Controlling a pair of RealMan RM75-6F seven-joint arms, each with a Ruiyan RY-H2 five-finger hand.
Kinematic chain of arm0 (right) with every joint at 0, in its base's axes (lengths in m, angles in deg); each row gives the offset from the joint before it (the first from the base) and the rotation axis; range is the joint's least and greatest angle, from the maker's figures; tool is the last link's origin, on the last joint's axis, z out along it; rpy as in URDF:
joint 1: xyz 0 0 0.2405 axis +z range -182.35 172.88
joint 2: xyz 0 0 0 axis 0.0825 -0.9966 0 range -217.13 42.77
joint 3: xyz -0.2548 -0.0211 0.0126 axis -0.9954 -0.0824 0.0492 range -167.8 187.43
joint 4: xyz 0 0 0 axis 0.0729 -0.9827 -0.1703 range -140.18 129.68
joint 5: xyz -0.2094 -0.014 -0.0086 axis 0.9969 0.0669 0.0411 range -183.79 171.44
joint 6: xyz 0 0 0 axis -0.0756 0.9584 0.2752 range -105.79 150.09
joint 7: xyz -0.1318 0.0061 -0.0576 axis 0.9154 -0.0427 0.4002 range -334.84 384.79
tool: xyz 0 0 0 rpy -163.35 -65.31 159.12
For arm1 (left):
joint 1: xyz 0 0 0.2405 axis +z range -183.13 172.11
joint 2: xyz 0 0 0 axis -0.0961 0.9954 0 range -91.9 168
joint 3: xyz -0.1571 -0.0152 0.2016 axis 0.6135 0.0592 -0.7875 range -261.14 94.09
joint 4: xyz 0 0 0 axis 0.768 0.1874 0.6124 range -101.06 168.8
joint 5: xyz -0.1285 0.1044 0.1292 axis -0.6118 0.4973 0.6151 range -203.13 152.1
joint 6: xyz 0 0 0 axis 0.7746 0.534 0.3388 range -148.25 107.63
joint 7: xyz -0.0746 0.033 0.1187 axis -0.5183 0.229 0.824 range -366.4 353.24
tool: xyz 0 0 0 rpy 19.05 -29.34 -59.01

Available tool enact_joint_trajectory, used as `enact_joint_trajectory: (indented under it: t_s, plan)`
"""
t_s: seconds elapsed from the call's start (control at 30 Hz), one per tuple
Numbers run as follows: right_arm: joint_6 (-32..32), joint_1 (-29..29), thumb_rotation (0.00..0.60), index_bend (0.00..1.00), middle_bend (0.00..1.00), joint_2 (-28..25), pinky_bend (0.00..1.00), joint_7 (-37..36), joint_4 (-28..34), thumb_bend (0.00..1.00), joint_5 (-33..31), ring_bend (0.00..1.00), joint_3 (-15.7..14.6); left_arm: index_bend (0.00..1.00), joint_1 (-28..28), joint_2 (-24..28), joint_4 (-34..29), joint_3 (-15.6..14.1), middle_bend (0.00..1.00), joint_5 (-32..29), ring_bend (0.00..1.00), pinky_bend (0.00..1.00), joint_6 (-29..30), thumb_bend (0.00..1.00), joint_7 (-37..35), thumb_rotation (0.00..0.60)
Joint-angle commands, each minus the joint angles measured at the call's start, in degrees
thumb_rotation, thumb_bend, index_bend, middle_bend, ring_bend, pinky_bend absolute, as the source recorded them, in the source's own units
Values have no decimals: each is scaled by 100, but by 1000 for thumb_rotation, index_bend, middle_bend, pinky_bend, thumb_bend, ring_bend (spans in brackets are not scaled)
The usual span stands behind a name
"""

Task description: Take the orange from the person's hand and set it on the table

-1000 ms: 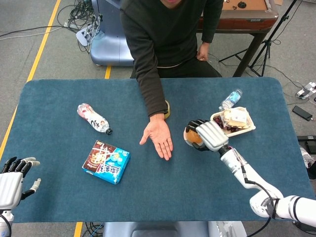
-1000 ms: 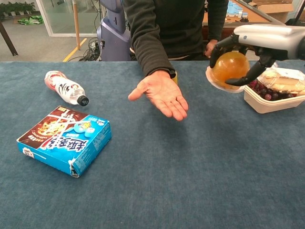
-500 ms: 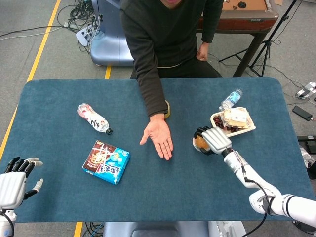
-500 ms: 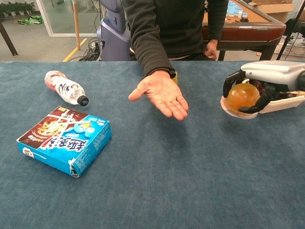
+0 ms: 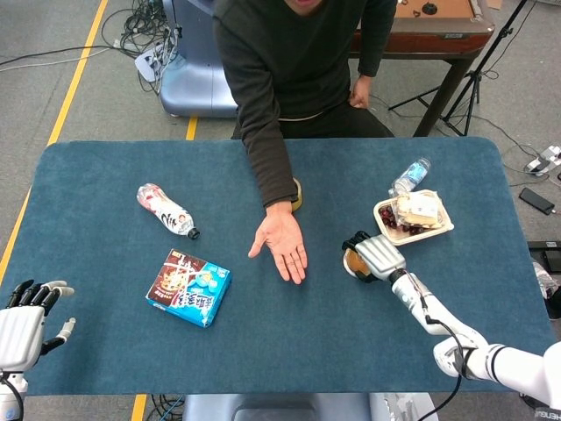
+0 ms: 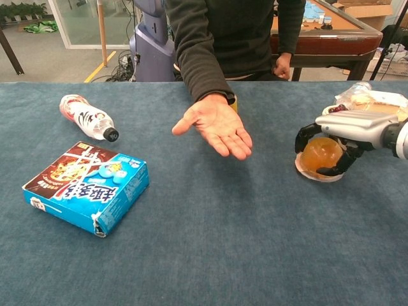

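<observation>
The orange [image 6: 322,157] is a round amber fruit in a clear wrap, and it sits low on the blue table [image 6: 210,242] right of centre. My right hand [image 6: 347,137] grips it from above, fingers curled around both sides; in the head view the orange [image 5: 354,260] peeks out left of that hand [image 5: 375,257]. The person's hand [image 5: 282,244] lies palm up and empty at the table's middle. My left hand [image 5: 22,317] hovers with fingers apart at the near left corner, holding nothing.
A blue snack box [image 5: 188,287] lies front left and a small bottle [image 5: 165,210] behind it. A food tray [image 5: 413,217] with a water bottle [image 5: 408,176] stands just behind my right hand. The person sits across the table.
My right hand carried the orange down and slightly nearer, from in front of the food tray to the table surface. The person's hand and my left hand stayed put.
</observation>
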State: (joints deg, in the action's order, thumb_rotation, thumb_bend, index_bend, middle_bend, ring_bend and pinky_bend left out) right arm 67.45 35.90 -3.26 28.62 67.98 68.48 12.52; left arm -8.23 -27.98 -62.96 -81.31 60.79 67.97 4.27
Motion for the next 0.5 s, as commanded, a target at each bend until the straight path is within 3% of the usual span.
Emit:
enact_joint_trajectory:
  t_s: [0.03, 0.13, 0.3, 0.5]
  plan:
    - [51, -30, 600, 1, 23, -75, 200, 42, 110, 322, -1, 0, 15, 357, -2, -7, 7, 2, 284, -3, 229, 113, -3, 299, -6, 600]
    - [149, -69, 600, 0, 0, -187, 165, 81, 268, 269, 12, 0, 42, 356, -8, -14, 16, 0, 284, 0, 229, 113, -12, 299, -11, 600]
    - [564, -245, 600, 0, 5, -561, 161, 155, 735, 265, 66, 0, 117, 356, 5, 0, 26, 12, 284, -14, 229, 113, 14, 300, -25, 600]
    - [1562, -743, 600, 1, 125, -1145, 166, 499, 1478, 264, 206, 0, 140, 356, 10, 20, 28, 29, 284, -33, 229, 113, 29, 300, -40, 600]
